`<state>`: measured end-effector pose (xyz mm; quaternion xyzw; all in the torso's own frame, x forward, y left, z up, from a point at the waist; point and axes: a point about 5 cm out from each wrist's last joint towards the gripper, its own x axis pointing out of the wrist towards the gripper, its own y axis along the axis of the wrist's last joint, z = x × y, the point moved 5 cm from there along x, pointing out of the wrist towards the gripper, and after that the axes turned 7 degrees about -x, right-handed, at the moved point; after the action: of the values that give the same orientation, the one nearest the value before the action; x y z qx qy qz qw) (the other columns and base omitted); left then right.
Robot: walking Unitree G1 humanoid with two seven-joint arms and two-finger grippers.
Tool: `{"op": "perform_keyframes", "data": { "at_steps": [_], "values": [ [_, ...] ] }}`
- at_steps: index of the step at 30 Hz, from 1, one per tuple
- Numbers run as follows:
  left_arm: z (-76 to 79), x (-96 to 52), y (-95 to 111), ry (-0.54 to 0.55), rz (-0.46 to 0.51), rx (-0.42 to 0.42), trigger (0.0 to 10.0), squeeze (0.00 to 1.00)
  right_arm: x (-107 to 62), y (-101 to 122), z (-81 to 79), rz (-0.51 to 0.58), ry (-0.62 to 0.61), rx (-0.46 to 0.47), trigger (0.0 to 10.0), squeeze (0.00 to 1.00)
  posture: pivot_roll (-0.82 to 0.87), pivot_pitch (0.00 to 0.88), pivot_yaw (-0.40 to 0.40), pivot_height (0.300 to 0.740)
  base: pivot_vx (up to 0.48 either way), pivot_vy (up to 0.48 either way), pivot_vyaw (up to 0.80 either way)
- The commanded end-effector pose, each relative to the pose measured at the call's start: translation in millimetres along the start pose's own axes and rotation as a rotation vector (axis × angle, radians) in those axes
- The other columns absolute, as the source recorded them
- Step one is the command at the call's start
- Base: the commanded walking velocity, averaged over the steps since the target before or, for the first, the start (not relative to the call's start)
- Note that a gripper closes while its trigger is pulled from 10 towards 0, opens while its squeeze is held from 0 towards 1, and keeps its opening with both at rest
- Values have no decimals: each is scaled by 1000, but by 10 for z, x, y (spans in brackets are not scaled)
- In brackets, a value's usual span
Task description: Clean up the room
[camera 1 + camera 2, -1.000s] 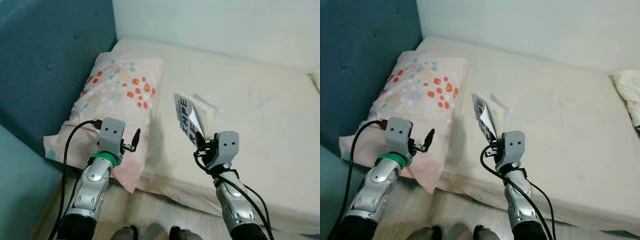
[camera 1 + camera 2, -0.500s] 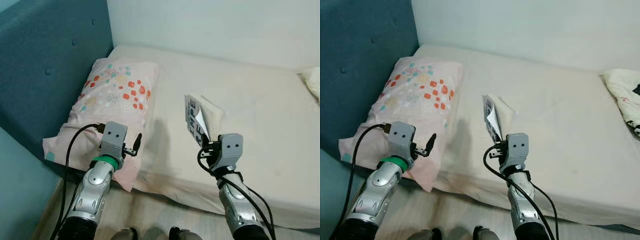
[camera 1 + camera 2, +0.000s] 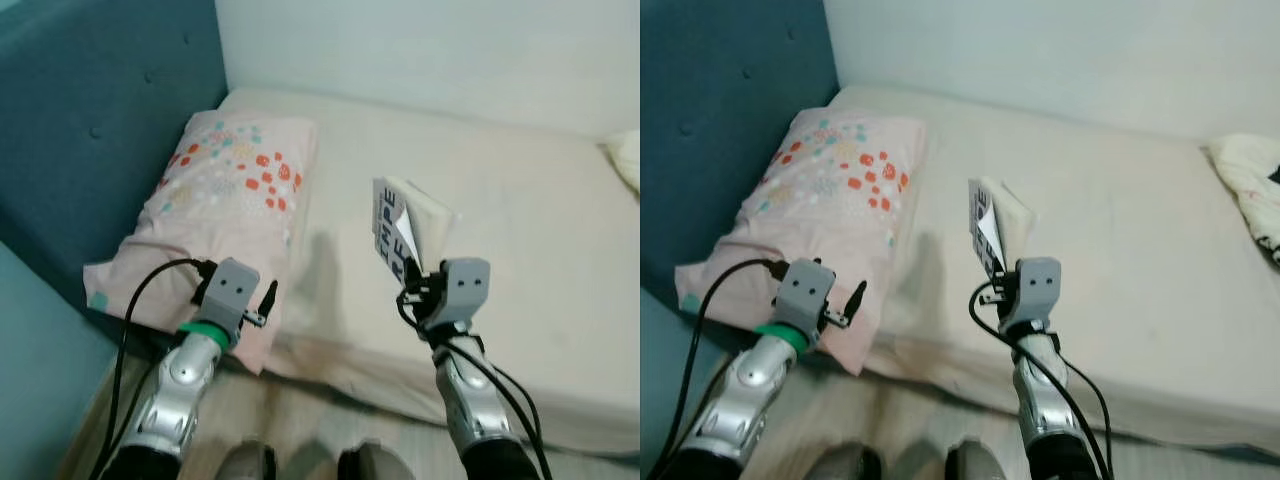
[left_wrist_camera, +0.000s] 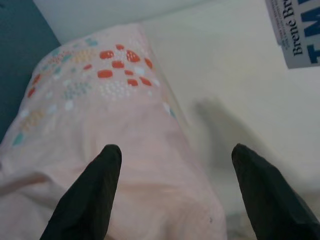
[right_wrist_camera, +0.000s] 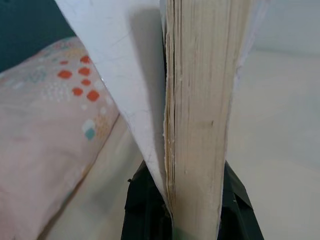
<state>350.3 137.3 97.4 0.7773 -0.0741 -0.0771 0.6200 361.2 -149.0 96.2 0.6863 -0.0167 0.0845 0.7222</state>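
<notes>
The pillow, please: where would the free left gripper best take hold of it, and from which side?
Probably the near corner of the pillow, which overhangs the bed edge by the open left gripper. Come from the front; the soft corner should pinch easily.

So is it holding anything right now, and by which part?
Right pincer grips a white paperback book by its bottom edge, pages upright; left pincer is open, holding nothing.

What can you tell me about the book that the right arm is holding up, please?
The book is a paperback with a white cover bearing large dark letters and a thick block of cream pages. It stands roughly upright, its front cover peeling away from the pages, above the beige mattress and to the right of the pink patterned pillow. The right tool is shut on its lower edge, one black finger on each side.
</notes>
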Motion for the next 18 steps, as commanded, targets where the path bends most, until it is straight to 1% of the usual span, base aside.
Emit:
{"op": "perform_keyframes", "data": {
  "at_steps": [1, 5, 7, 8, 10, 12, 14, 15, 16, 17, 18],
  "values": [
    [18, -22, -55, -7, -14, 3, 10000, 0, -2, 2, 40, 10, -22, 27, 10000, 0, 38, 108, 23, 615, 0, 0, 0],
    [17, -19, -44, -9, -8, 8, 10000, 0, 5, -7, 56, 9, -35, 54, 10000, 0, 39, 107, 24, 590, 0, 0, 0],
    [16, -19, -45, -9, -8, 8, 10000, 0, 6, -7, 55, 9, -35, 55, 10000, 0, 39, 105, 25, 585, 0, 0, 0],
    [18, -9, -20, -10, -3, 5, 10000, 0, 28, 45, 67, 31, -32, 61, 10000, 0, 40, 104, 28, 575, 0, 0, 0],
    [18, -5, -11, -10, -1, 4, 10000, 0, 36, 68, 73, 41, -31, 62, 10000, 0, 40, 104, 28, 570, 0, 0, 0],
    [8, 7, 23, -6, 8, -3, 10000, 0, 64, 156, 69, 78, -13, 73, 10000, 0, 42, 102, 30, 560, 0, 0, 0],
    [-29, 28, 96, 13, 33, -12, 10000, 0, 97, 286, 48, 133, 24, 112, 10000, 0, 43, 101, 32, 550, 0, 0, 0],
    [-56, 41, 146, 25, 50, -16, 10000, 0, 118, 359, 47, 158, 38, 150, 10000, 0, 47, 101, 33, 550, 0, 0, 0],
    [-73, 49, 179, 32, 60, -19, 10000, 0, 130, 405, 48, 174, 47, 177, 10000, 0, 47, 101, 33, 550, 0, 0, 0],
    [-73, 49, 179, 32, 60, -19, 10000, 0, 130, 405, 48, 174, 47, 177, 10000, 0, 47, 101, 33, 550, 0, 0, 0],
    [-126, 72, 267, 46, 87, -21, 10000, 0, 164, 531, 47, 218, 65, 255, 10000, 0, 49, 104, 35, 550, 0, 0, 0]
  ]
}}
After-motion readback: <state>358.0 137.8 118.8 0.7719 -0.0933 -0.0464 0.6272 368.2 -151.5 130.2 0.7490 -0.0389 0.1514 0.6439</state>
